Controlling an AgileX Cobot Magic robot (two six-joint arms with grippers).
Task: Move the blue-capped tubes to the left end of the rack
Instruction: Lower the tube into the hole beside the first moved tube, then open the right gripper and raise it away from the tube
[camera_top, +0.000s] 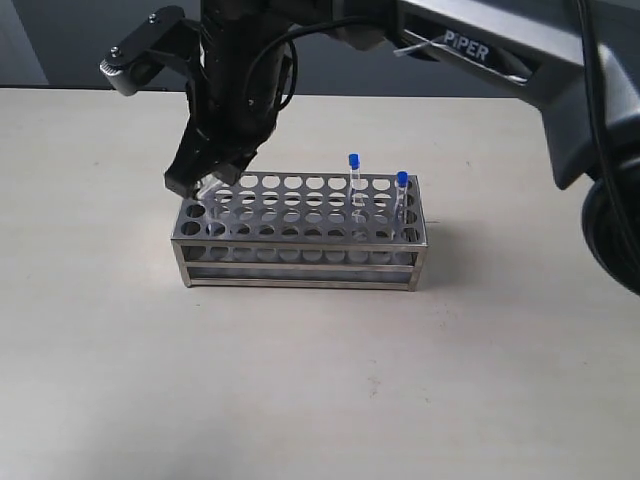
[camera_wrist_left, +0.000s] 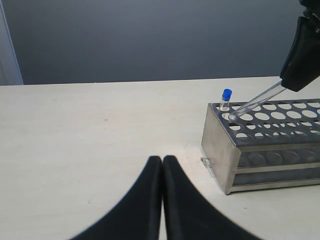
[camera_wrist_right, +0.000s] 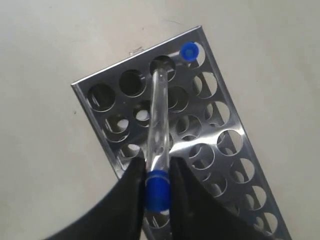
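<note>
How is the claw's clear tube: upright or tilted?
Tilted: the clear blue-capped tube slants from the right claw to the steel rack.

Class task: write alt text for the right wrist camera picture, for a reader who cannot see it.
The right gripper pinches a blue-capped tube by its cap end, tilted, with its rounded bottom at a hole in the end row of a steel rack. A second blue-capped tube stands in the neighbouring corner hole.
</note>
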